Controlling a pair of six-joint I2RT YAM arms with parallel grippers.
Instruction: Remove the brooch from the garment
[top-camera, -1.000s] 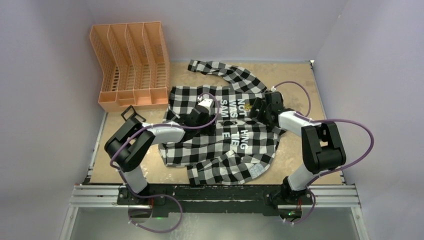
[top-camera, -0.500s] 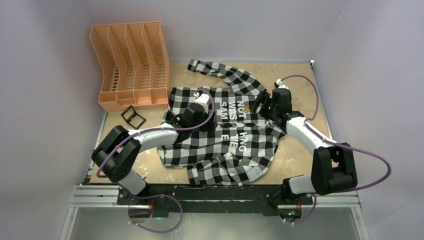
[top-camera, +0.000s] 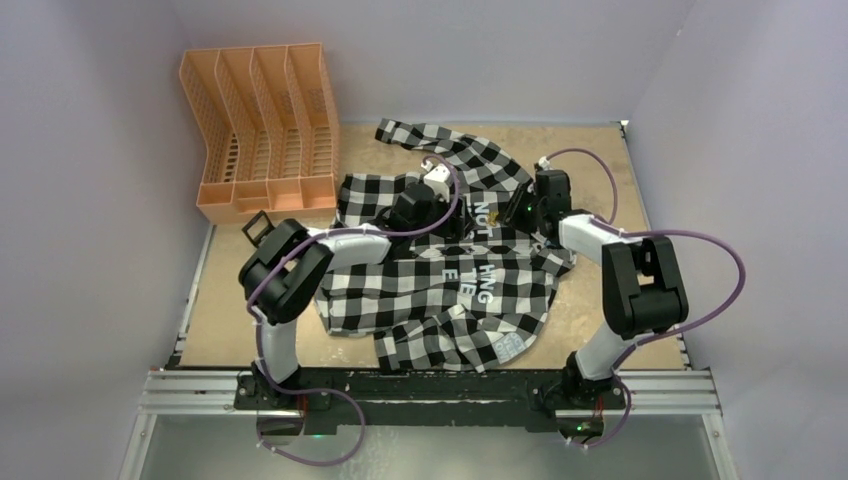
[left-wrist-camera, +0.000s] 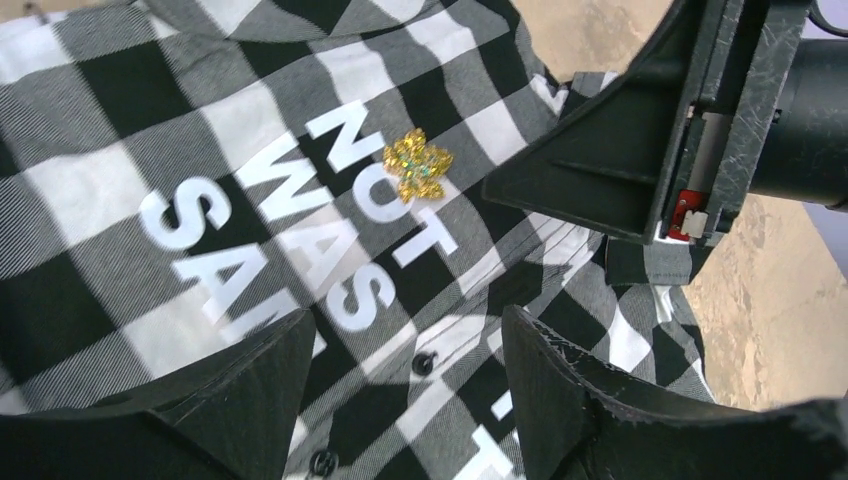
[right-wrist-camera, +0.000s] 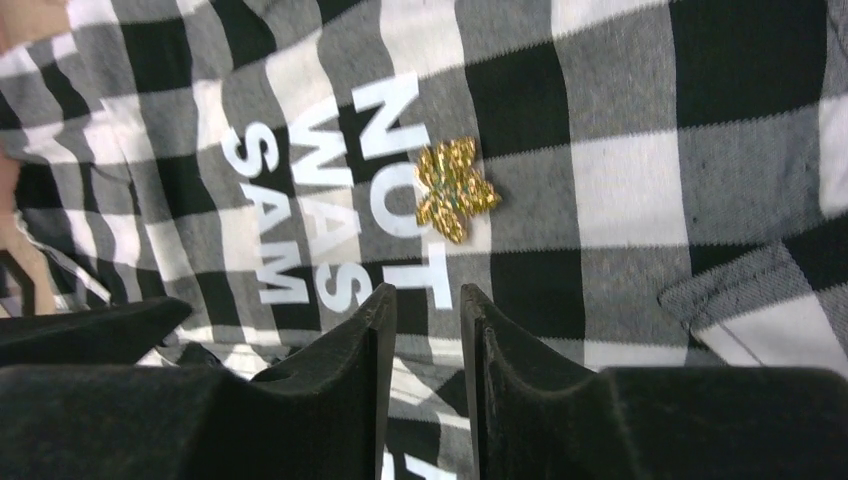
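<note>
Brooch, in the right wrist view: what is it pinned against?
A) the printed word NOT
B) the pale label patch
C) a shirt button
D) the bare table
A: the gold brooch overlaps the white letters of NOT printed on the checked garment.

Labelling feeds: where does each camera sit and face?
Top external: high at the near edge, looking down on the table; the left arm and right arm show.
Left wrist: on the left arm, facing down at the shirt; left end effector at bottom.
Right wrist: on the right arm, facing down; right end effector at bottom.
Shared: both wrist views show the brooch beside the lettering.
</note>
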